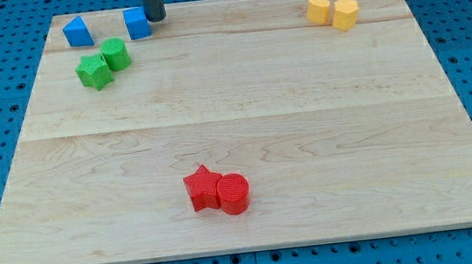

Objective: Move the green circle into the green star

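Observation:
The green circle [115, 53] sits near the view's top left, touching the green star [93, 72] on the star's upper right side. My tip [155, 18] is at the view's top edge, just right of a blue cube [137, 23]. The tip is up and to the right of the green circle, apart from it, with the blue cube close between them.
A blue block [77, 32] lies at the top left corner of the wooden board [251, 104]. Two yellow blocks [319, 7] [345, 13] touch at the top right. A red star [201, 188] and a red circle [234, 194] touch near the bottom middle.

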Robot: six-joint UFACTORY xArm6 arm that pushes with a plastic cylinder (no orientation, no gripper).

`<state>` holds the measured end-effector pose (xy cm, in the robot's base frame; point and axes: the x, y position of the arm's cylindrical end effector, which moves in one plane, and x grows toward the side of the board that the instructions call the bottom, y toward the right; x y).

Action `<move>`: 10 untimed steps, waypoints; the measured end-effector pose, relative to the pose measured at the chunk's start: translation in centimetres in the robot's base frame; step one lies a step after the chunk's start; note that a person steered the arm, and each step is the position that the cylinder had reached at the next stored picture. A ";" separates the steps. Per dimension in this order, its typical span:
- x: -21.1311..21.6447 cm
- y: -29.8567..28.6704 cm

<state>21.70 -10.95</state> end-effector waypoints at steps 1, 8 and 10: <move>0.0 -0.8; 7.1 -5.3; 8.6 -5.1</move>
